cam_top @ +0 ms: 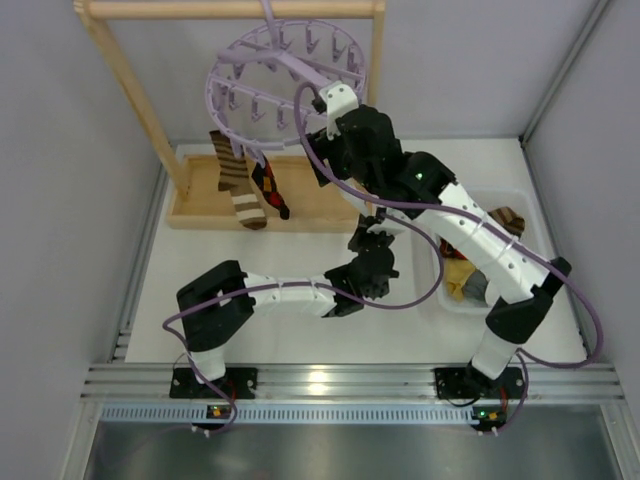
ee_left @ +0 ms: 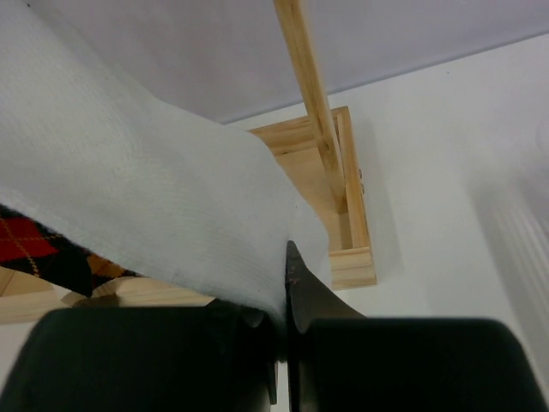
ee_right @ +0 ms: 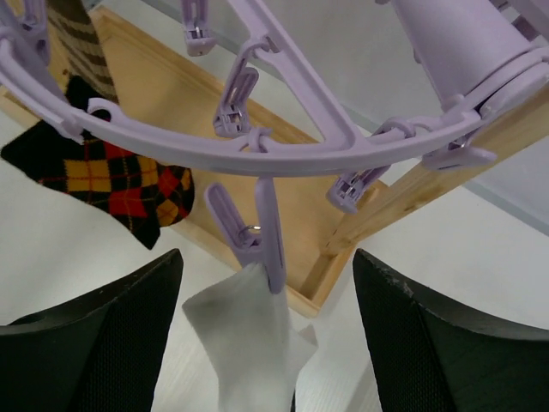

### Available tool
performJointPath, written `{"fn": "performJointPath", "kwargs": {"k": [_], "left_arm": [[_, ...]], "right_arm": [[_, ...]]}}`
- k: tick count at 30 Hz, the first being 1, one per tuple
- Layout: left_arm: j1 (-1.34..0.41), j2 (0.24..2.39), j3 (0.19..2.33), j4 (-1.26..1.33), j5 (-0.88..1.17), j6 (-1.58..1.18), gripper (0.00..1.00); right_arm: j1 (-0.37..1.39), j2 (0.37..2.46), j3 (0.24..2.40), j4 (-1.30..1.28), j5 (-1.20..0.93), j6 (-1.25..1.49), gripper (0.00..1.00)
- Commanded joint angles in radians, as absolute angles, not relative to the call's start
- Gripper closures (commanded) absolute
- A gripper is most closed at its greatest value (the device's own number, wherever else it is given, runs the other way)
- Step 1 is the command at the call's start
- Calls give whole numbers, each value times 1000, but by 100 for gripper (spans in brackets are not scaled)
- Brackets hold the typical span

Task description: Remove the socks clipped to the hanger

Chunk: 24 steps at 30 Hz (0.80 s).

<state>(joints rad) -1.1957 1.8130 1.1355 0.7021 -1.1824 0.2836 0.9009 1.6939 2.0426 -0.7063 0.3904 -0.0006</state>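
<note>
Lilac plastic, the round hanger (ee_right: pixel 283 159) hangs from the wooden rack (cam_top: pixel 230 10), and I count three socks clipped to it. Under the left side of the hanger hang the striped sock (cam_top: pixel 235 180) and the argyle sock (cam_top: pixel 270 188), and no arm is at them. Under its near rim the white sock (ee_right: pixel 249 343) hangs from one peg (ee_right: pixel 257 227). The right fingers (ee_right: pixel 111 335) stand spread wide, one on each side of that peg, apart from it as far as I can see. Below the hanger the left fingers (ee_left: pixel 304 296) are pressed together and pinch the lower part of the white sock. To the right of the hanger, a clear bin (cam_top: pixel 500 196) on the bench holds a few socks, so I judge that part of the work is done. What is left is to free the white sock, then the two others.
</note>
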Motion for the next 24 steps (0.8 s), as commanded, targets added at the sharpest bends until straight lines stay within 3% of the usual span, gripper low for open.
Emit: {"fn": "performJointPath", "kwargs": {"k": [1, 10, 20, 24], "left_arm": [[-1213, 1830, 1169, 701, -1169, 302, 100], [-1224, 1838, 1178, 701, -1164, 305, 100], [-1232, 1835, 1173, 700, -1161, 313, 100], [-1233, 1838, 1173, 699, -1166, 319, 100]], "right_arm": [[913, 1726, 2120, -727, 478, -78, 23], [940, 1828, 2197, -703, 563, -147, 31], [945, 1853, 2195, -638, 637, -173, 48], [953, 1859, 2195, -630, 649, -178, 47]]}}
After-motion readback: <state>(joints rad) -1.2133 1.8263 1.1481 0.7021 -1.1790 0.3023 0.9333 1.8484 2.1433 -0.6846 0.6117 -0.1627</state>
